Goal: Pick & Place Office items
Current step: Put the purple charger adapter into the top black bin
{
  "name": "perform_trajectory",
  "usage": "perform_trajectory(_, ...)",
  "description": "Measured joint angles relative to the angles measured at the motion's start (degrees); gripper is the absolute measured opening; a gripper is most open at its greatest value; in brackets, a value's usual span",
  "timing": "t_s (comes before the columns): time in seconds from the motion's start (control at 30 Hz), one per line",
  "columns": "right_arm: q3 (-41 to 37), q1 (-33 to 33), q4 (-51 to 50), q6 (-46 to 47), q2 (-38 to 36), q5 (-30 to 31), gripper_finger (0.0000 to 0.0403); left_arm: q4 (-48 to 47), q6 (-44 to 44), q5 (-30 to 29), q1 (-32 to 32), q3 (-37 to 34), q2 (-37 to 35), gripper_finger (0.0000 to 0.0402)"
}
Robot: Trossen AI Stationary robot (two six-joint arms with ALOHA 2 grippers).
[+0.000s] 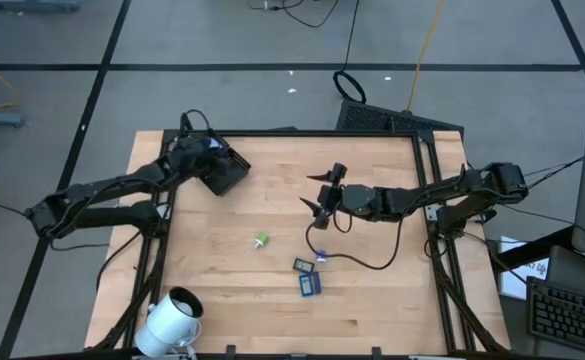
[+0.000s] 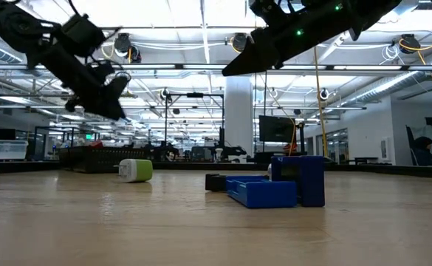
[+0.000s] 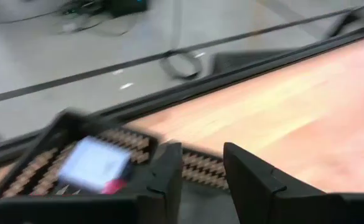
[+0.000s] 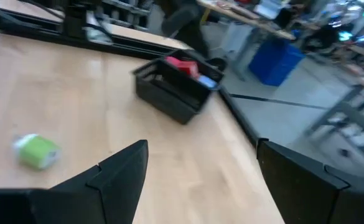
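A black tray (image 1: 230,174) stands at the table's far left, with a red item (image 4: 182,65) and a pale blue-white one (image 3: 94,163) inside it. My left gripper (image 3: 201,154) hangs over the tray's left side (image 1: 210,160), its fingers a little apart with nothing between them. My right gripper (image 1: 322,203) hovers open above the middle of the table, holding nothing. On the wood rest a green-and-white bit (image 1: 262,240), a dark flat item (image 1: 303,265) and a blue item (image 1: 310,285), all lying loose.
A large white cylinder (image 1: 177,315) lies at the near left corner. A black cable (image 1: 372,262) trails from the right arm across the table near the dark item. A dark frame rail (image 1: 312,134) runs along the table's far edge. Bare wood lies between the tray and the loose items.
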Motion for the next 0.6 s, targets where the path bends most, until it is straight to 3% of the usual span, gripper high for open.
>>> perform_trajectory(0.17,0.0,0.0,-1.7,2.6,0.0,-4.4,0.0290,1.1,0.3,10.4,-1.8,0.0,-6.4,0.0164)
perform_trajectory(0.4,0.0,1.6,-3.7,8.6,0.0,-13.2,0.0290,1.8,-1.8,32.4,-8.2,-0.3,-10.3,0.0237)
perform_trajectory(0.5,0.0,3.8,-3.1,9.6,0.0,-15.1,0.0290,3.3,-1.4,32.9,-13.2,-0.3,-10.3,0.0254)
perform_trajectory(0.6,0.0,6.8,-3.2,8.7,0.0,-14.8,0.0290,6.2,-0.9,25.9,-19.4,-0.3,-10.3,0.0265)
